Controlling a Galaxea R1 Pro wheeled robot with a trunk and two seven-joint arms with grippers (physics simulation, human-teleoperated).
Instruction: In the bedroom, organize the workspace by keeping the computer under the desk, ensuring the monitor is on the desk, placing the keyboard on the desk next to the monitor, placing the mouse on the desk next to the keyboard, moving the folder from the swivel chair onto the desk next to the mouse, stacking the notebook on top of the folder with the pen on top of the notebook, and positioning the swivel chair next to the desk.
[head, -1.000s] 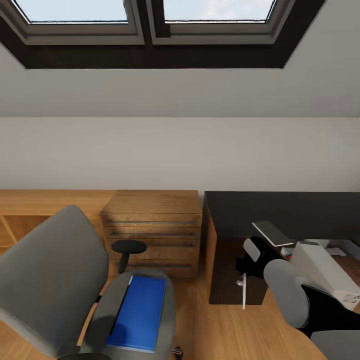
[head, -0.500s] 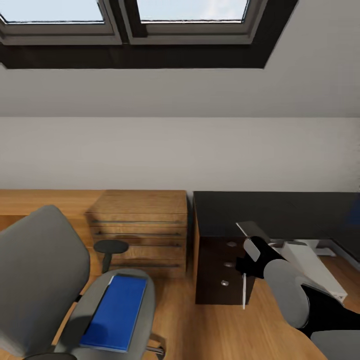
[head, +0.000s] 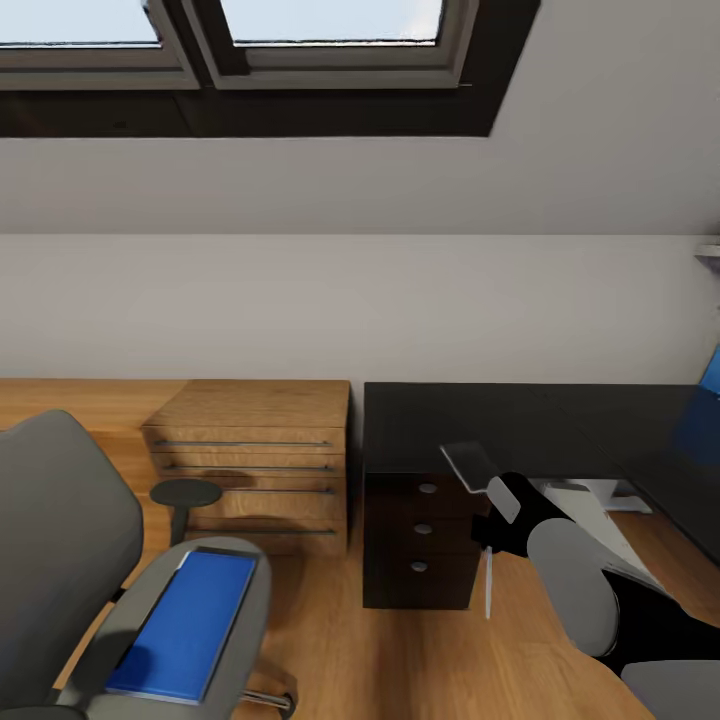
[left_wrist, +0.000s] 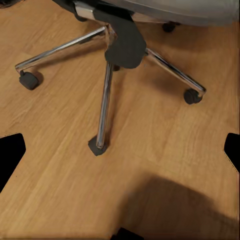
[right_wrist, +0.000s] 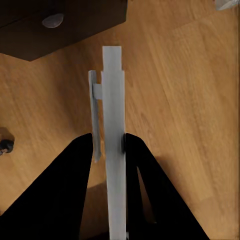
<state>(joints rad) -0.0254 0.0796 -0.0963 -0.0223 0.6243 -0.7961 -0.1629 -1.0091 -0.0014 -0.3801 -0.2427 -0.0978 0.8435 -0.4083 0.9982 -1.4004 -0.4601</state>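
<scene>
As the robot's view swings across the room, everything has slid toward the left of the head picture compared with a second ago: the wooden drawer chest (head: 255, 455) and the swivel chair (head: 70, 560) sit further over, and more of the desk (head: 520, 425) has come in, its black drawers and round knobs (head: 423, 527) now plain to see. That is the camera turning, I'd say, not the furniture moving. It suggests the robot is bringing itself round to face the surface, where its load has to end up.

The right tool (right_wrist: 114, 145) is clamped on the pen (right_wrist: 113, 125), its two dark fingers (right_wrist: 75, 175) pressed against the whitish barrel on either side, the pen pointing down at the wood floor just in front of the desk's drawers. In the head view the pen (head: 488, 580) hangs from the right tool (head: 490, 535) beside those drawers.

The folder (head: 185, 625) lies flat on the chair's seat, well left of the desk, not yet moved. A thin grey slab, probably the notebook (head: 470, 465), juts out at the desk's front edge.

The left tool's jaws stand wide apart and hold nothing, over the chair's chrome star base (left_wrist: 107, 75).
</scene>
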